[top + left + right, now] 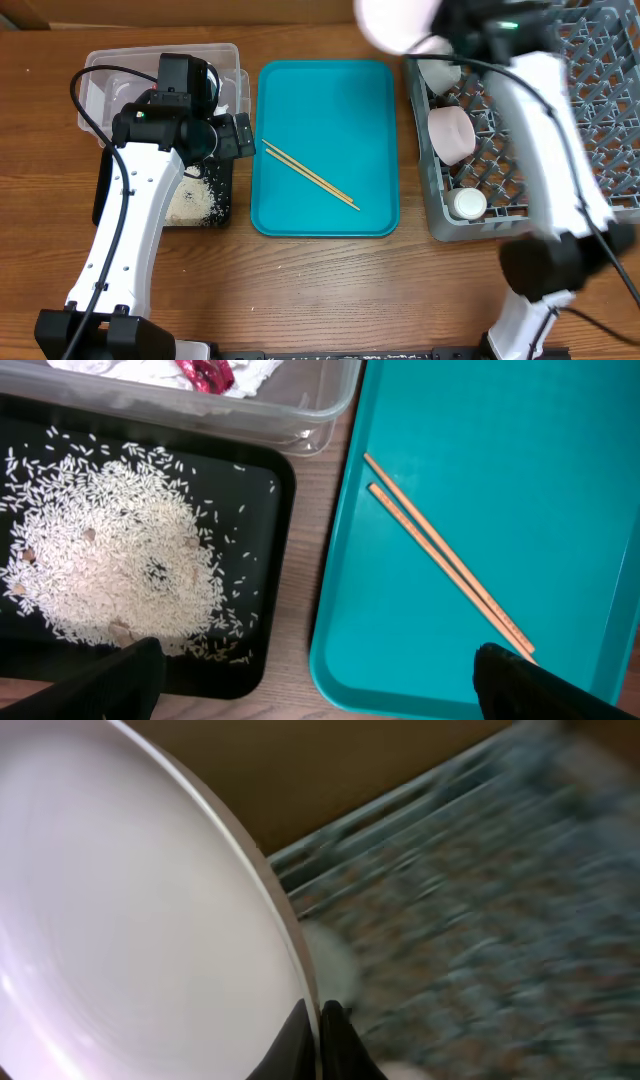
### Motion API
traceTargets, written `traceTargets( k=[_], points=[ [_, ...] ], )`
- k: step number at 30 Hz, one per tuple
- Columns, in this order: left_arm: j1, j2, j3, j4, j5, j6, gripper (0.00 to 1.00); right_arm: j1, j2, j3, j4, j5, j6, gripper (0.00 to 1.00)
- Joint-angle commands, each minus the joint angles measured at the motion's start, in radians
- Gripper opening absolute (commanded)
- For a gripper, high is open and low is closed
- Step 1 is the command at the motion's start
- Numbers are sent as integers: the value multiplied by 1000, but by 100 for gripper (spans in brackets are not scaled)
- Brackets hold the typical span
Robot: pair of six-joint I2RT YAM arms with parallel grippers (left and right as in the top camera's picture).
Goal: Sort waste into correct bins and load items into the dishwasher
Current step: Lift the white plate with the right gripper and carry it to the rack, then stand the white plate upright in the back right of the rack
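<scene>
My right gripper is shut on the rim of the large white plate and holds it in the air over the back left of the grey dish rack; the plate shows blurred in the overhead view. The rack holds bowls and a small cup. Two chopsticks lie on the teal tray. My left gripper is open, over the gap between the black tray with rice and the teal tray. The clear tub holds the napkin and red wrapper.
The teal tray sits mid-table between the bins on the left and the rack on the right. The left arm covers most of the black tray in the overhead view. Bare wooden table lies in front.
</scene>
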Motion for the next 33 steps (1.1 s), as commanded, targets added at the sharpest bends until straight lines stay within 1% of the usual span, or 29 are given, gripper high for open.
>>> traceTargets(
  k=[1,3,7,11,14,18,22,26,31,33],
  points=[
    [-3,3,21,1,-10,-10,100,-42,5,5,-26,297,-229,4],
    [-3,3,21,1,-10,-10,100,-79,7,-16,-23,299,-326,4],
    [-3,3,21,1,-10,-10,100,-132,7,-88,32,291,-467,4],
    [-3,3,21,1,-10,-10,100,-164,8,-206,161,251,-665,4],
    [-3,3,21,1,-10,-10,100,-172,11,-303,282,257,-764,4],
    [-3,3,21,1,-10,-10,100,-178,13,-411,450,338,-775,4],
    [-3,3,21,1,-10,-10,100,-184,20,-461,539,346,-797,4],
    [-3,3,21,1,-10,-10,100,-192,48,-476,566,344,-797,4],
    [-3,3,21,1,-10,-10,100,-190,86,-478,548,323,-792,4],
    [-3,3,21,1,-10,-10,100,-188,91,-481,542,252,-792,17]
  ],
)
